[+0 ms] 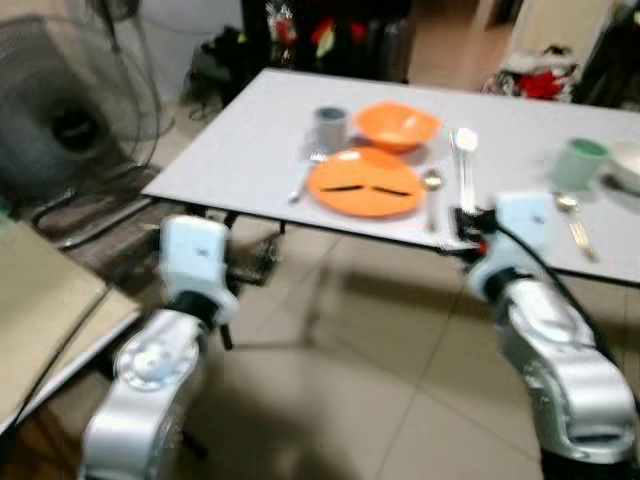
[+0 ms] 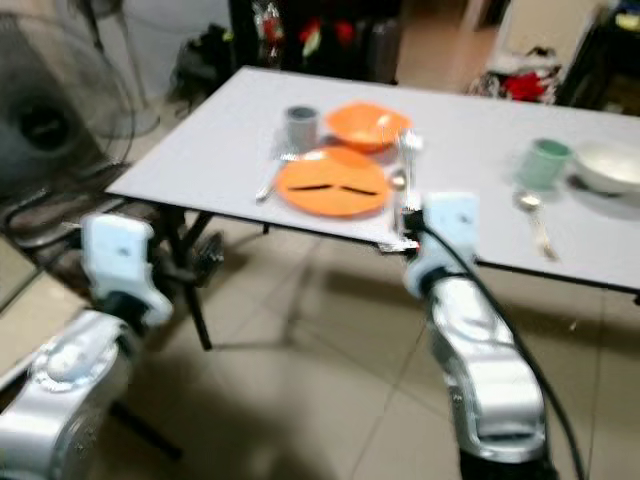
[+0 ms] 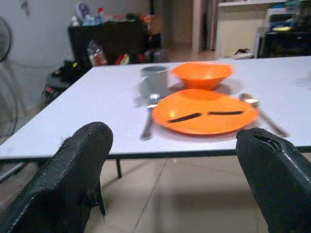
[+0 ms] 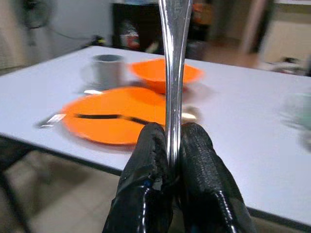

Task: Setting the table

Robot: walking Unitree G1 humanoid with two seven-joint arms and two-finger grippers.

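A white table (image 1: 230,150) carries an orange plate (image 1: 365,187) with two dark sticks lying across it. Behind the plate stand an orange bowl (image 1: 397,125) and a grey cup (image 1: 331,125). A fork (image 1: 303,178) lies to the plate's left and a spoon (image 1: 432,185) to its right. My right gripper (image 4: 170,136) is shut on the handle of a long metal fork (image 4: 172,58), held upright at the table's near edge, right of the plate. My left gripper (image 3: 175,160) is open and holds nothing, in front of the table's edge and facing the plate (image 3: 204,114).
Further right on the table are a green cup (image 1: 580,163), a white bowl (image 1: 628,165) and another spoon (image 1: 577,222). A large floor fan (image 1: 60,110) stands at the left, with a wooden surface (image 1: 40,300) near my left arm. Tiled floor lies below.
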